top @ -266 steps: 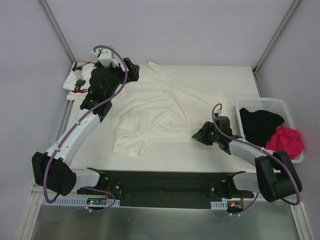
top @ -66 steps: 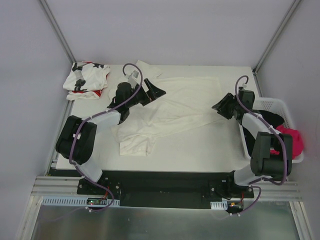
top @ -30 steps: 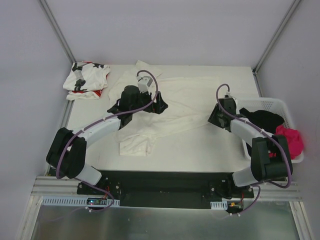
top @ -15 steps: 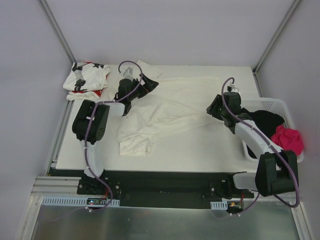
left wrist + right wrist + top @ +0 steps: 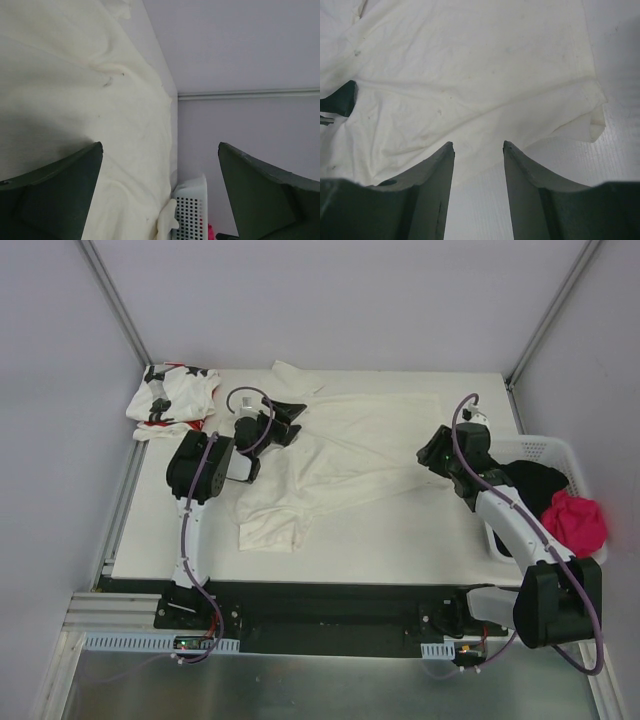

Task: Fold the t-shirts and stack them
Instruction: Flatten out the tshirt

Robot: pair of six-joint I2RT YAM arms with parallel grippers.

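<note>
Across the middle of the tabletop (image 5: pixel 400 540), the cream-white t-shirt (image 5: pixel 350 445) is lying partly spread and creased, with one end bunching toward the near left. At the far left corner, the star-print t-shirt (image 5: pixel 170 400) is lying folded, apart from the cream one. The left gripper (image 5: pixel 159 146) is hanging low over the far left part of the cream shirt with its fingers (image 5: pixel 55 195) spread wide, holding nothing. The right gripper (image 5: pixel 478 146) is hanging over the shirt's right edge, partly spread. Only cloth and bare tabletop are showing below the gap, so it is gripping nothing. At the right edge, the white basket (image 5: pixel 545 447) is holding a black cloth (image 5: pixel 520 490) and a pink cloth (image 5: pixel 575 520).
</note>
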